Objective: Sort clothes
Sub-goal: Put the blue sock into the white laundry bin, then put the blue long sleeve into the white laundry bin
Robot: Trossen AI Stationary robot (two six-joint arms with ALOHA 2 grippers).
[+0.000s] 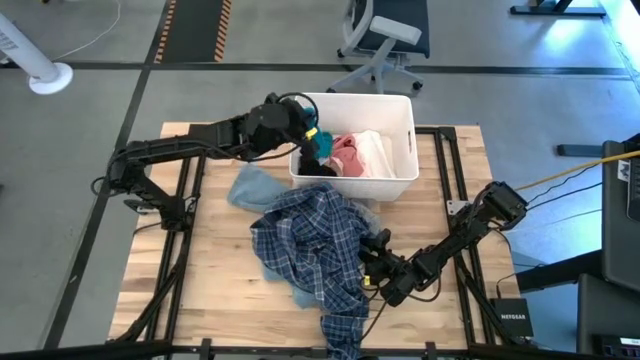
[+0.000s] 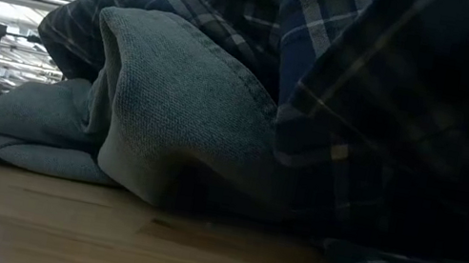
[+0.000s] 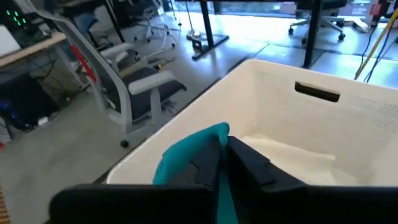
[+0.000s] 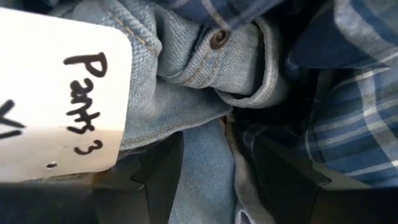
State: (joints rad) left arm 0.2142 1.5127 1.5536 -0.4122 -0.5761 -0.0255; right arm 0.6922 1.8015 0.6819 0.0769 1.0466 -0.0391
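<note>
My left gripper [image 1: 315, 140] is above the left end of the white bin [image 1: 400, 100], shut on a teal garment [image 3: 189, 155] that also shows a dark part [image 1: 320, 160] below it. Pink [image 1: 345, 152] and white [image 1: 375, 150] clothes lie in the bin. A blue-and-white plaid shirt [image 1: 310, 240] lies spread on the table over light-blue jeans [image 1: 255, 188]. At the shirt's right edge my right gripper [image 1: 372, 265] is open and low in the heap, with a denim fold [image 4: 205, 168] between its fingers. My left gripper pinches a bunch of the teal garment [image 3: 214, 140] between its two fingers [image 3: 255, 168], several layers as far as it shows. The fingers slant slightly down, coming from the table's left. The cloth hangs below them, over the inside of the bin. My right gripper's open fingers [image 4: 155, 177] stand on either side of the denim fold. Whether they touch it I cannot tell.
A white tag with handwriting [image 4: 56, 93] lies on the jeans beside my right gripper. The heap of jeans [image 2: 180, 112] and plaid fills the table's middle. Bare wood shows at the near left [image 1: 190, 290]. An office chair [image 1: 385, 40] stands beyond the bin.
</note>
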